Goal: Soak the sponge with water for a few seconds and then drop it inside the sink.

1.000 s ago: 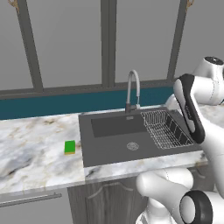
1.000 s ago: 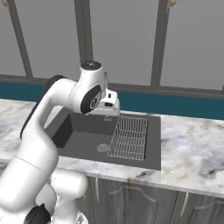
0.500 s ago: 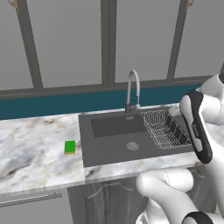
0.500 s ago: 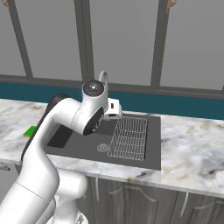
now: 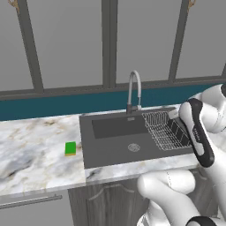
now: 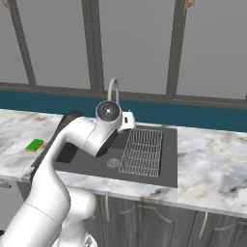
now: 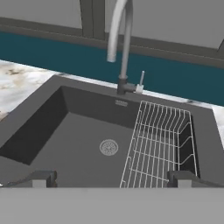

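Note:
The green sponge (image 5: pixel 70 148) (image 6: pixel 34 144) lies flat on the marble counter, left of the sink (image 5: pixel 112 148) (image 6: pixel 167 170) and apart from it. My gripper (image 7: pixel 111 179) hangs open over the front of the sink (image 7: pixel 89 105), tilted toward its back wall, with nothing between its fingertips (image 7: pixel 41 178). Below it are the round drain (image 7: pixel 108 147) and the wire rack (image 7: pixel 162 144) (image 5: pixel 167 130). The grey gooseneck faucet (image 7: pixel 119 39) (image 5: pixel 132 88) stands behind the basin. The water is out of view.
My white arm (image 6: pixel 91 137) (image 5: pixel 197 132) reaches over the sink's middle. Marble counter (image 5: pixel 35 154) runs left of the basin, and more counter (image 6: pixel 212 164) lies to its right. A teal wall strip and windows back the sink.
The arm has swung down and forward over the sink, its upper joint dropping lower. The sponge has stayed put and the gripper stayed open.

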You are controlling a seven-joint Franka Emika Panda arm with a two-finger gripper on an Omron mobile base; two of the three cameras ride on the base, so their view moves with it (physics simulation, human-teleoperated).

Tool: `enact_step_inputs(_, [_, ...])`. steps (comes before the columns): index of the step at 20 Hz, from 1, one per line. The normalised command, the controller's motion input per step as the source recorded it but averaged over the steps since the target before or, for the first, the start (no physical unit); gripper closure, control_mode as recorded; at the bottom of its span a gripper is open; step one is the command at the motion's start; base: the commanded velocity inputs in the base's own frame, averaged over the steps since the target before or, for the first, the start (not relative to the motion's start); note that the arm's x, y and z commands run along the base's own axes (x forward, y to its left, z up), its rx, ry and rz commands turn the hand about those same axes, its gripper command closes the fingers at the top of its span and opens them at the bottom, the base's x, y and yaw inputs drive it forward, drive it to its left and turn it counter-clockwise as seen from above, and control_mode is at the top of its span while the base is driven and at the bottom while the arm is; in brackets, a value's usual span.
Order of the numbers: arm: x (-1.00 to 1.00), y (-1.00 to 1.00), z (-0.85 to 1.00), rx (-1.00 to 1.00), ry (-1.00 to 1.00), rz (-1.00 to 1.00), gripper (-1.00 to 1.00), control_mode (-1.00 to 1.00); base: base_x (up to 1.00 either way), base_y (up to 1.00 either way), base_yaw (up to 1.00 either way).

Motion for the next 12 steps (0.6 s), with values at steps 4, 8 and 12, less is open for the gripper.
enact_step_inputs(4, [0.50,-0.05,0.00,0.02,-0.08,0.01,-1.00,-1.00,0.00,0.00,0.00])
enact_step_inputs(8, [0.47,0.00,0.00,0.02,-0.07,0.00,-1.00,-1.00,0.00,0.00,0.00])
enact_step_inputs(12, [0.38,0.00,0.02,0.00,-0.02,-0.03,-1.00,-1.00,0.00,0.00,0.00])
